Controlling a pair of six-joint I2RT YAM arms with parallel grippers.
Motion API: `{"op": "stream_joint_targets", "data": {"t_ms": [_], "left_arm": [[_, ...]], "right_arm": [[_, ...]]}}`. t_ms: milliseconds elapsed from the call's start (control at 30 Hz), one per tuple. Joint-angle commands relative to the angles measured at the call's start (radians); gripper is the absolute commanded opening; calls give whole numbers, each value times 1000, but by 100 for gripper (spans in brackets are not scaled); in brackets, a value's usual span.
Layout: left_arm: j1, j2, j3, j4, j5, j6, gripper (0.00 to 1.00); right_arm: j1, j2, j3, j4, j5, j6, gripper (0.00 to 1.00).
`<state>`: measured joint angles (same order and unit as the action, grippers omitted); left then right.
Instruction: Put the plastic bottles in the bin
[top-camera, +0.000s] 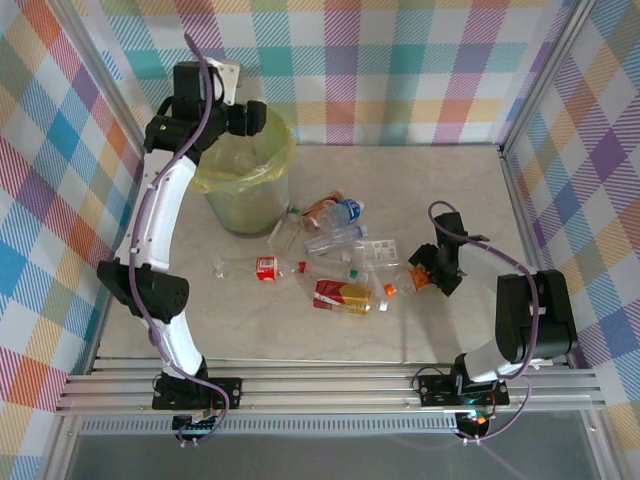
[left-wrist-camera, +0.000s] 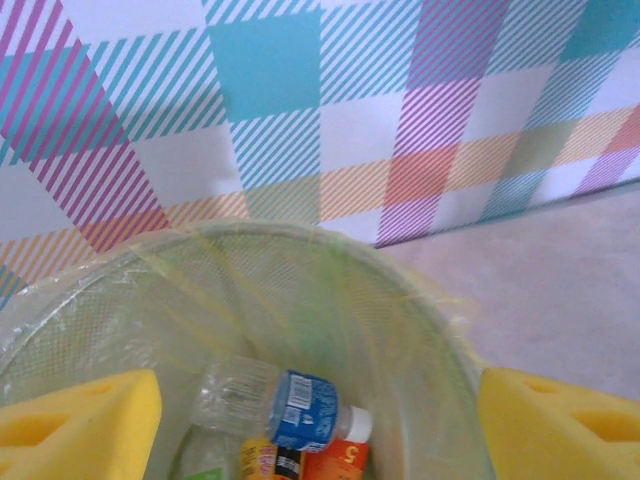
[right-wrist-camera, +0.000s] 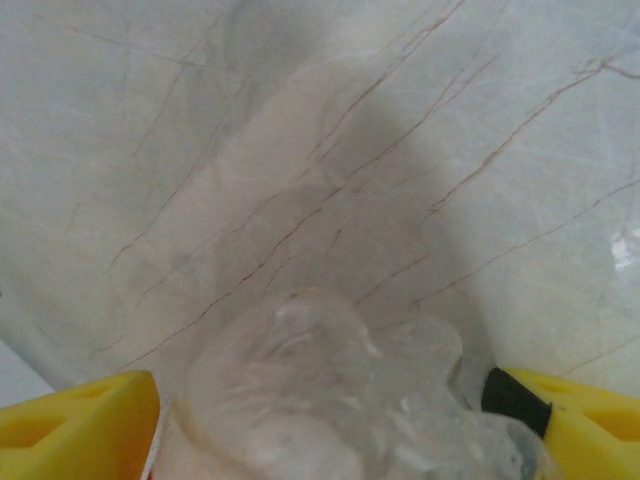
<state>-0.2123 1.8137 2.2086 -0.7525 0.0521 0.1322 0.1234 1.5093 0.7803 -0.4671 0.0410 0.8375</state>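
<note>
Plastic bottles (top-camera: 342, 294): most scattered on counter (top-camera: 450, 190), right of bin (top-camera: 246, 205); label print too small to read. In bin, blue-label bottle (left-wrist-camera: 303, 408) white-capped, fine print blurred; orange label (left-wrist-camera: 338, 462) beneath cut off by frame edge, one "5"-like mark. Left gripper (left-wrist-camera: 318, 425) over bin, spread wide, empty. Right gripper (right-wrist-camera: 320, 420) straddles crushed clear bottle (right-wrist-camera: 310, 380), lower part cut off; not clamped yet
</note>
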Motion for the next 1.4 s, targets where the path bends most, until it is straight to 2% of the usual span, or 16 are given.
{"op": "stream_joint_targets", "data": {"t_ms": [0,200,333,467,533,800,1033,1167,1367], "left_arm": [[10,-82,-78,67,70,-117,86],[8,-189,-219,153,168,-228,96],[6,-233,-295,204,245,-307,100],[-11,-280,-372,252,317,-369,100],[-35,-317,-422,271,317,-384,100],[-222,-454,-633,354,249,-364,100],[-411,-522,-862,502,219,-399,100],[-495,-531,-944,548,204,-405,100],[-590,-490,-1000,641,209,-419,100]], "right_arm": [[-7,23,-16,55,-14,23,80],[-7,16,-19,77,-31,29,63],[-7,-21,-7,57,-25,18,56],[-7,-88,15,9,-16,-10,54],[-7,-135,37,-29,-8,-31,53],[-5,-341,150,-165,3,-105,50],[6,-424,266,-179,-136,-119,47],[58,-431,296,-136,-184,-98,47],[187,-385,342,-67,-167,-78,47]]}}
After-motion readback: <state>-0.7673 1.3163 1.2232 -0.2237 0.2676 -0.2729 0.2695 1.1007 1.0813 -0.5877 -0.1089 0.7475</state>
